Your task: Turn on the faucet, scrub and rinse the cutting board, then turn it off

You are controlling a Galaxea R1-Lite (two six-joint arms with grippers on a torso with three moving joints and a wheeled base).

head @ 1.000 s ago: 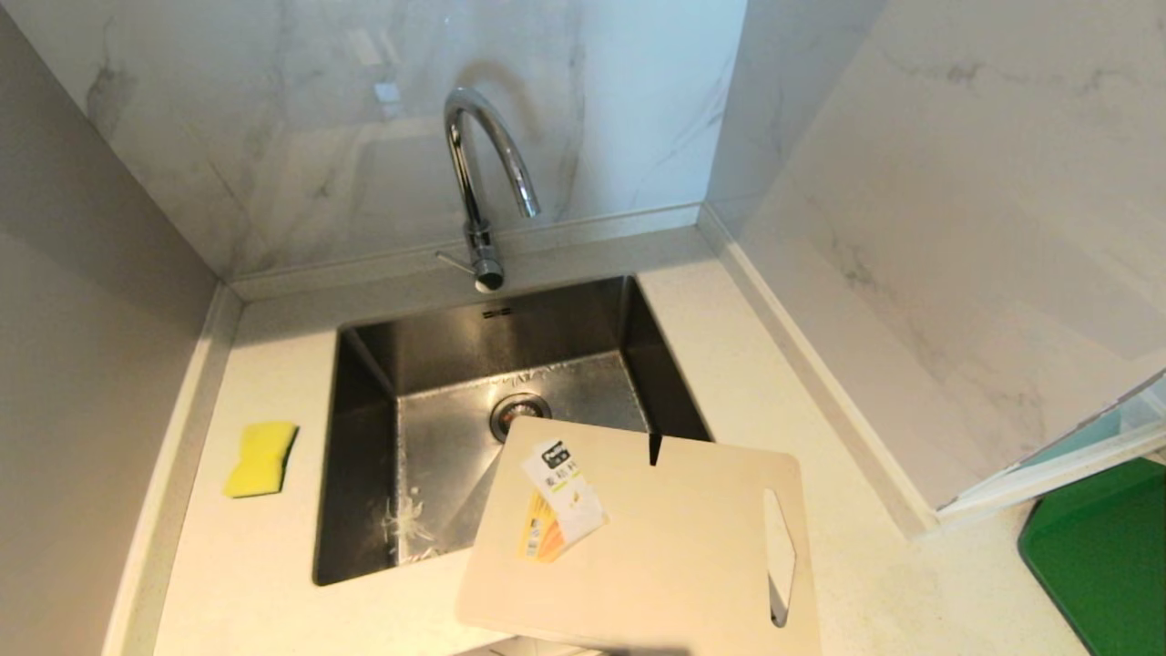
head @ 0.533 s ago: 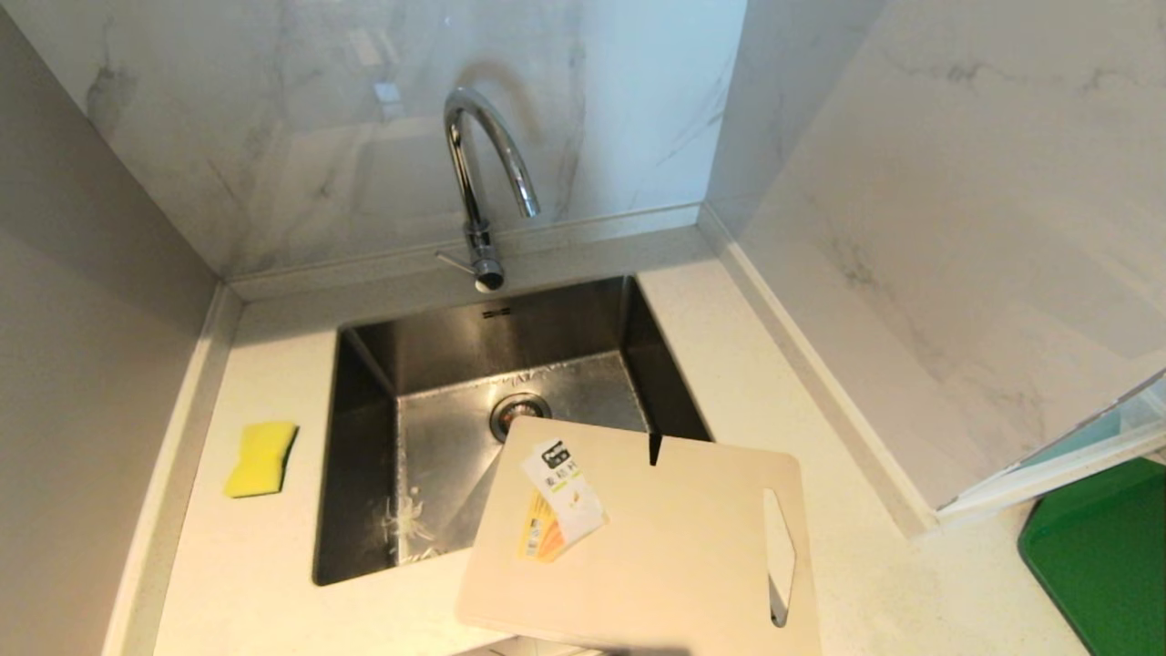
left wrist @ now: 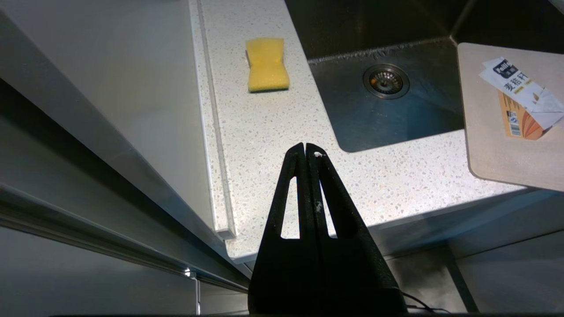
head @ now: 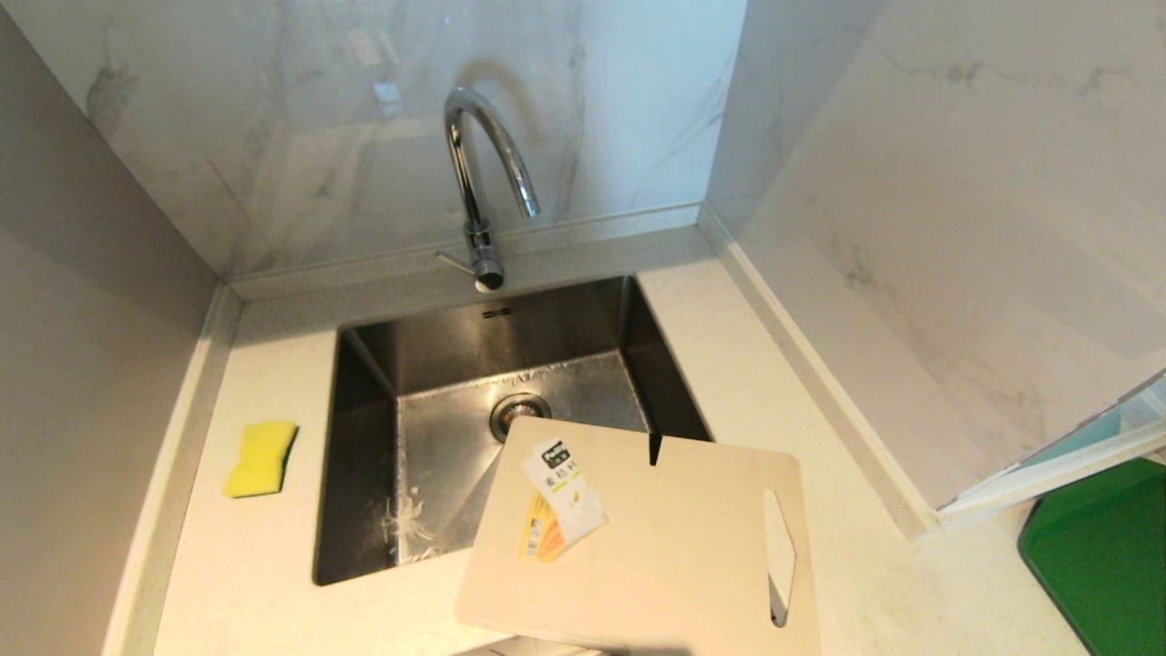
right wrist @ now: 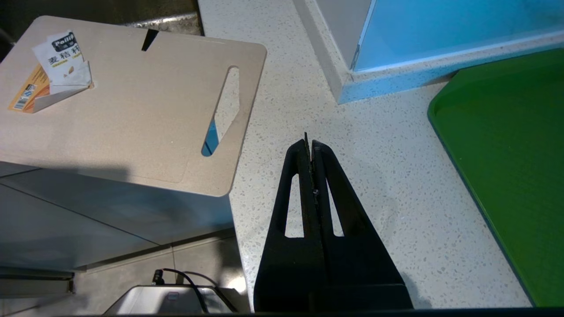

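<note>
Beige cutting board (head: 656, 547) overhangs sink; chrome faucet (head: 478, 196) seemingly off.

Neither arm reaches into the head view. The left gripper (left wrist: 306, 155) shows only to its own wrist camera: two black tapered fingers pressed together along their full length, tips meeting at a point toward 12 o'clock, nothing between them. The right gripper (right wrist: 309, 145) shows the same pose in its wrist camera, its black fingers closed flat against each other, tips toward 12 o'clock, holding nothing.
</note>
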